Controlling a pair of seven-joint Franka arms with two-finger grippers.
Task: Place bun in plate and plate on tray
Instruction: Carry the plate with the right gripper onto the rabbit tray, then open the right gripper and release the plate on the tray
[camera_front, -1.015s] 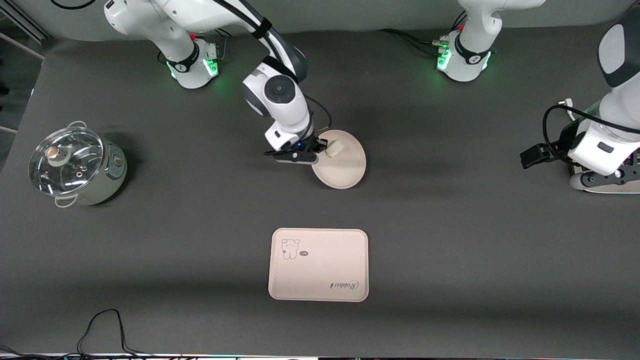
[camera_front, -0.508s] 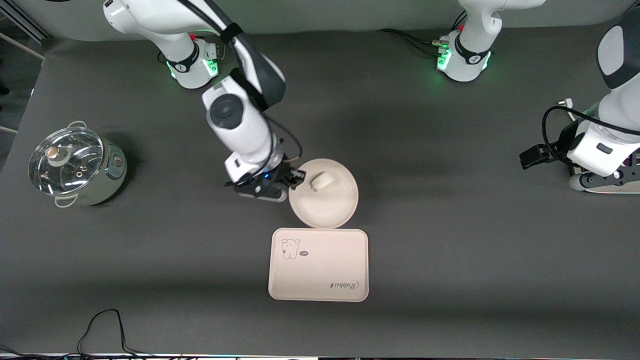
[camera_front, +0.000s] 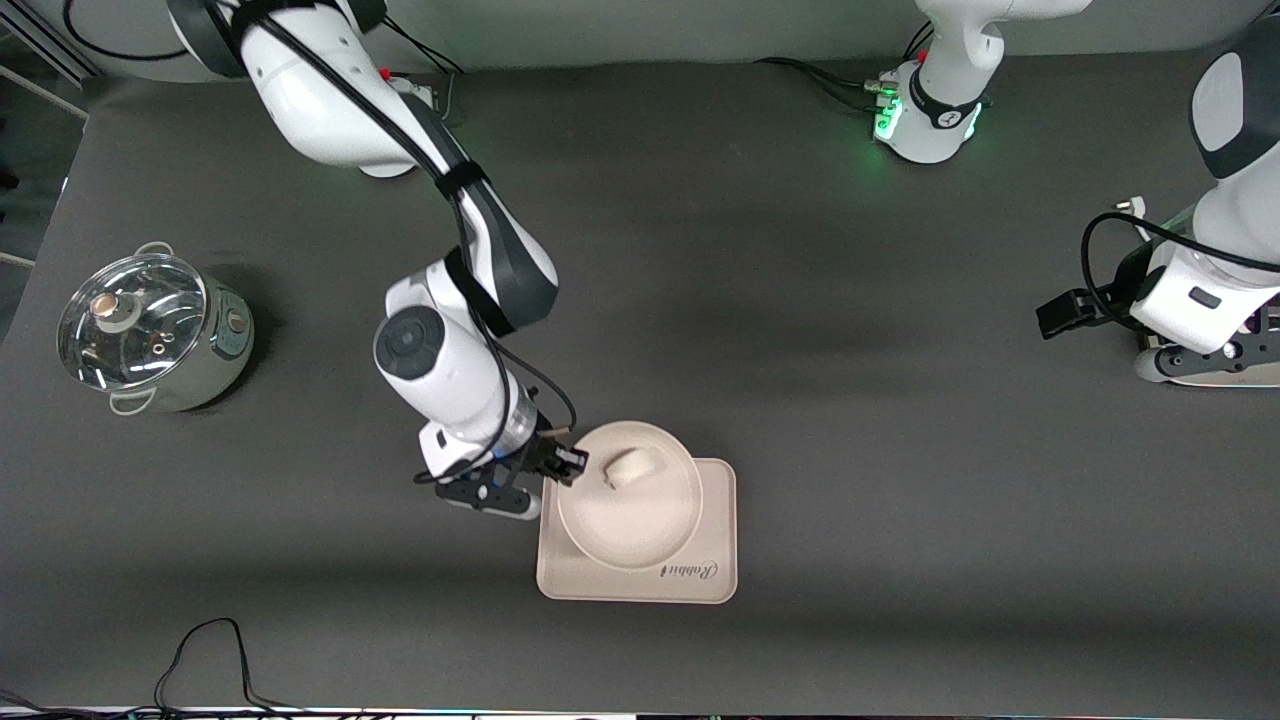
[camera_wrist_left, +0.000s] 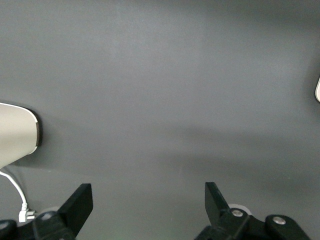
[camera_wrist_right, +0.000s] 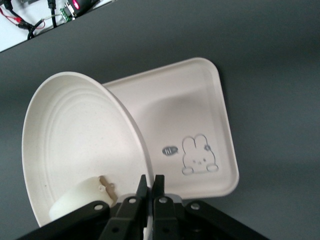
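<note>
The plate (camera_front: 630, 510) is held by its rim in the right gripper (camera_front: 560, 465), whose fingers (camera_wrist_right: 148, 187) are pinched tight on the edge, and it is carried over the tray (camera_front: 715, 530). Whether the plate is touching the tray cannot be told; in the right wrist view it (camera_wrist_right: 75, 135) is seen above the tray (camera_wrist_right: 200, 115), with the rabbit drawing (camera_wrist_right: 199, 156) left uncovered. The bun (camera_front: 628, 468) is lying in the plate, close to the gripped edge. The tray is placed on the desk (camera_front: 850, 400) near the middle of the edge closest to the front camera. A lidded pot (camera_front: 150, 332) is stood near the desk edge at the right arm's end. The left gripper (camera_wrist_left: 148, 200) is parked with its fingers spread wide, over bare desk at the left arm's end, where that arm waits.
</note>
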